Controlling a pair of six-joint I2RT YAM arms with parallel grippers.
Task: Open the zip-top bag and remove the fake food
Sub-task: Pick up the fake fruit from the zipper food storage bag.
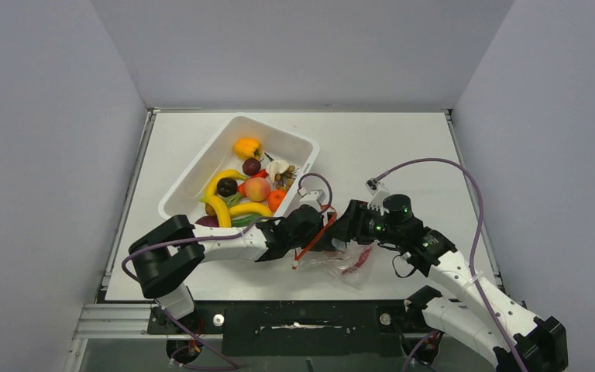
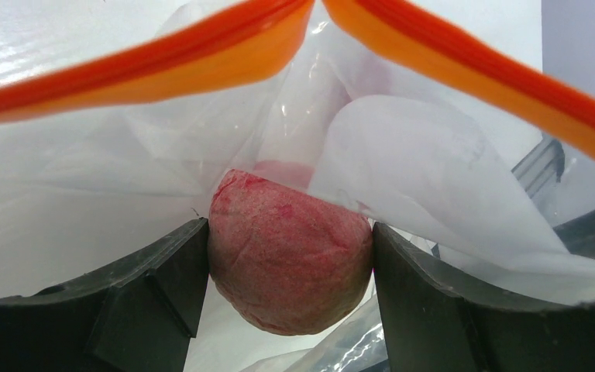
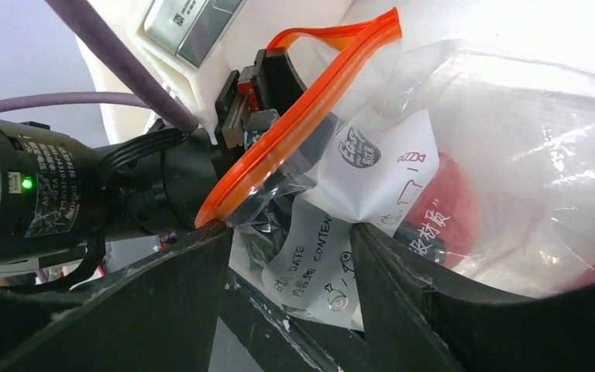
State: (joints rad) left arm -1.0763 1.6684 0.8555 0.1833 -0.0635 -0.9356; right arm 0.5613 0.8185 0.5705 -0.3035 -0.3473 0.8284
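Note:
The zip-top bag (image 1: 339, 263) lies near the table's front edge between the two arms, its red-orange zip strip (image 1: 315, 237) parted. My left gripper (image 1: 310, 225) reaches into the bag's mouth and is shut on a round red-pink fake fruit (image 2: 290, 263), held between its fingers (image 2: 163, 271). The strip (image 2: 201, 62) arches open above it. My right gripper (image 1: 347, 229) is closing on the bag's bunched edge with the white label (image 3: 318, 248); its jaws (image 3: 290, 232) are still part open around the plastic. A red fake food (image 3: 449, 194) shows inside the bag (image 3: 527, 116).
A white tub (image 1: 298, 143) stands behind the left arm, holding several fake fruits: bananas, a peach, plums, a yellow pepper. Purple cables loop over both arms. Grey walls enclose the table on three sides.

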